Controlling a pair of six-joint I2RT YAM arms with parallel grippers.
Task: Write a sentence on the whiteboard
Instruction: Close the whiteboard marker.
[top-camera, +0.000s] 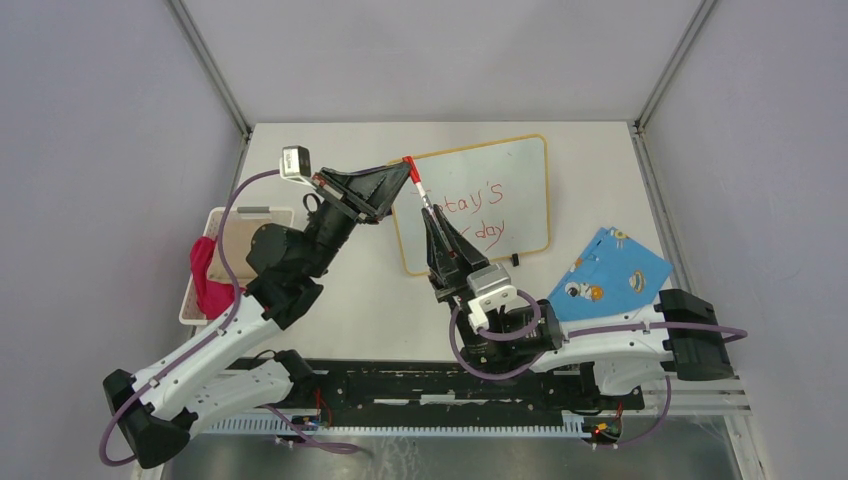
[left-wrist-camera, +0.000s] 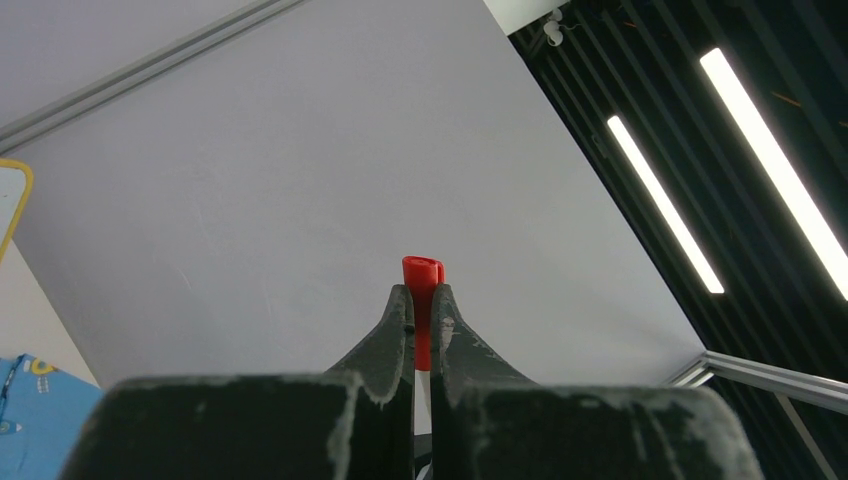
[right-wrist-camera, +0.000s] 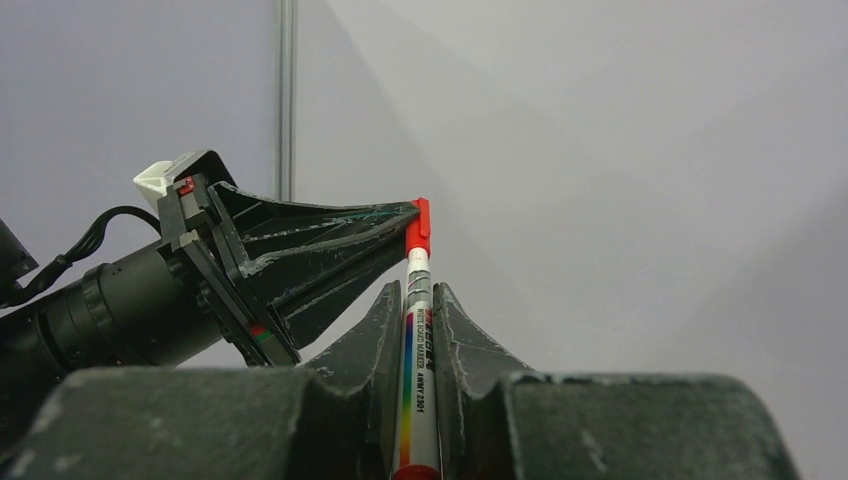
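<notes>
The whiteboard (top-camera: 510, 180) with a yellow-orange frame lies flat at the back centre of the table. The sentence (top-camera: 478, 212) is red handwriting in two lines, partly hidden behind the arms. My right gripper (top-camera: 432, 218) is shut on the white barrel of a marker (right-wrist-camera: 416, 350) and holds it above the board's left part. My left gripper (top-camera: 408, 170) is shut on the marker's red cap (left-wrist-camera: 423, 290), which also shows in the right wrist view (right-wrist-camera: 418, 228). The cap sits on the marker's end.
A blue patterned cloth (top-camera: 610, 270) lies right of the board. A white basket (top-camera: 200, 290) with a pink cloth (top-camera: 205, 275) and a tan item stands at the table's left edge. Grey walls surround the table.
</notes>
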